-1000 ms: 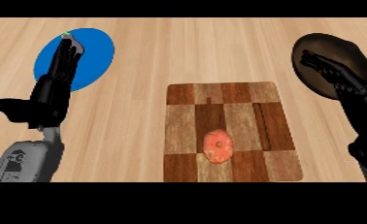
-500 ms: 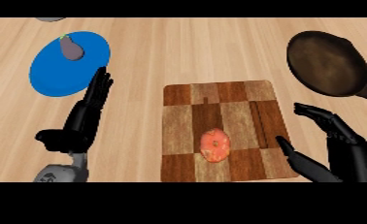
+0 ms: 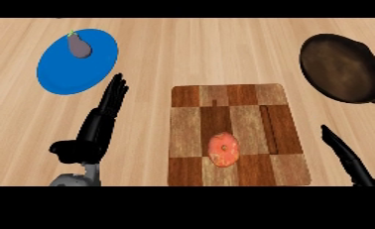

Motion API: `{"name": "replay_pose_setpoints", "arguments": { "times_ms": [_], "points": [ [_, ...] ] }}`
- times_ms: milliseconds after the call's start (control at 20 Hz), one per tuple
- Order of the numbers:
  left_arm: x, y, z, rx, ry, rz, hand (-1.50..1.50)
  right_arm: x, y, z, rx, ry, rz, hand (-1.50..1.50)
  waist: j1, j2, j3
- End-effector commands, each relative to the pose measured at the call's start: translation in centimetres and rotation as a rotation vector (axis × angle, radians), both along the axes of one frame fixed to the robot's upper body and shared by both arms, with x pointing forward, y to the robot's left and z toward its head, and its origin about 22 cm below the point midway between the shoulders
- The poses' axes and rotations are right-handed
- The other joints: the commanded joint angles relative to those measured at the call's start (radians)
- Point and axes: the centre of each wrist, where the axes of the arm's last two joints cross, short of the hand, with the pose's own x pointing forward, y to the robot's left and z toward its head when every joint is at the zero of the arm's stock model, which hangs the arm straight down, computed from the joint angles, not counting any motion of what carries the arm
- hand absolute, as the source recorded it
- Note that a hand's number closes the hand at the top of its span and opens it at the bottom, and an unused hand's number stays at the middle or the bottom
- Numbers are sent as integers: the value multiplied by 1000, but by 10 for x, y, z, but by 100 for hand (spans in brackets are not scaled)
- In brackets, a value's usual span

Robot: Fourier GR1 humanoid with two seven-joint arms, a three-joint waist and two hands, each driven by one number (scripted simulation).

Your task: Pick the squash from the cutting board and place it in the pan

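Squash lies on the board between both hands: left hand released, right hand fingers straight; pan beyond.

No text, label, brand, number or sign is showing anywhere that can be read.
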Motion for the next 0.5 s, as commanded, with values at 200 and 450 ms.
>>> {"name": "replay_pose_setpoints", "arguments": {
  "times_ms": [200, 450],
  "points": [
    [1, 9, 5, -4, -10, -14, 0, 14, 36, 24, -223, 210, 60, -150, 22, 4, -1],
    [-6, -3, -8, 0, -2, -53, 0, 49, 56, 23, -435, 386, 117, -150, 42, 8, -2]
  ]
}}
